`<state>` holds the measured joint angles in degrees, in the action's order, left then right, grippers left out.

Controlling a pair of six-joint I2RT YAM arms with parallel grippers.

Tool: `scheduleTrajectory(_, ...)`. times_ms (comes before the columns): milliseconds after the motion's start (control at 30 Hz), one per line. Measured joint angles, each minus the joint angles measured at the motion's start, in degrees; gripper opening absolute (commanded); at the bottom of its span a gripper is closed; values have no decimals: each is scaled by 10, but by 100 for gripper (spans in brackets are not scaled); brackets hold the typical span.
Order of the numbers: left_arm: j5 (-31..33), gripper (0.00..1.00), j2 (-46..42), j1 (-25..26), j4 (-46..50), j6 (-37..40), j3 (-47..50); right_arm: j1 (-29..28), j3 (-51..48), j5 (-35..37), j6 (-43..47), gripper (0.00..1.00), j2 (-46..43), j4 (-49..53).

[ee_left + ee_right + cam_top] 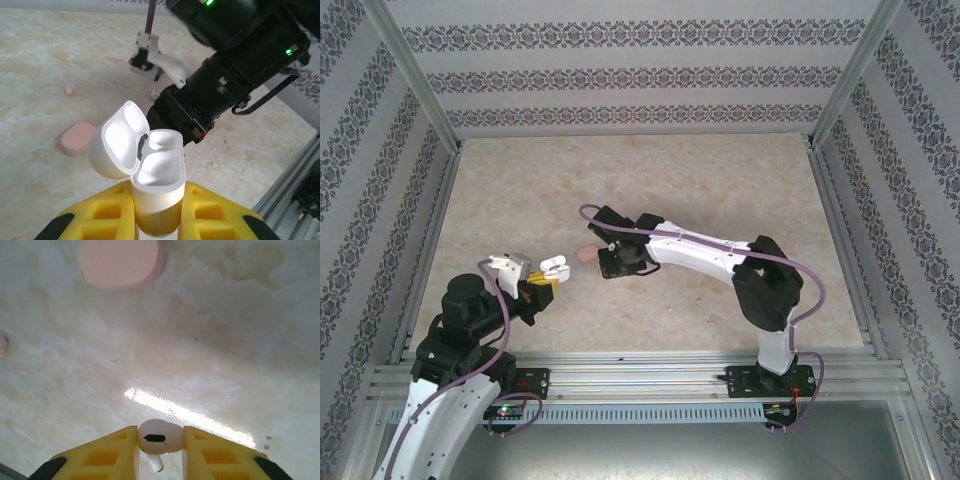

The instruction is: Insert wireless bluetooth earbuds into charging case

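Left wrist view: my left hand [158, 212] clamps the open case [159, 172] upright for the earbud [159, 436] pinched in my right hand [160, 446].

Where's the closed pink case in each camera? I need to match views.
Top external: pink case left of centre, right of the open white case.
Left wrist: pink case left of middle, left of that white case.
Right wrist: pink case at top edge, left of centre, beyond the white earbud.
Shared landmark: the marbled table.
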<state>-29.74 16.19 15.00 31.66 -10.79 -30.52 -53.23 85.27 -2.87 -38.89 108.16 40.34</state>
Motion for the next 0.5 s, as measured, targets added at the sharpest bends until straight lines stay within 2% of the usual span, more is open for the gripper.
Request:
scheduleTrajectory(167, -25, 0, 33, 0, -103, -37, 45, 0, -3, 40, 0, 26, -66, 1)
scheduleTrajectory(500, -65, 0, 151, 0, -275, -43, 46, -20, -22, 122, 24, 26, -218, -50)
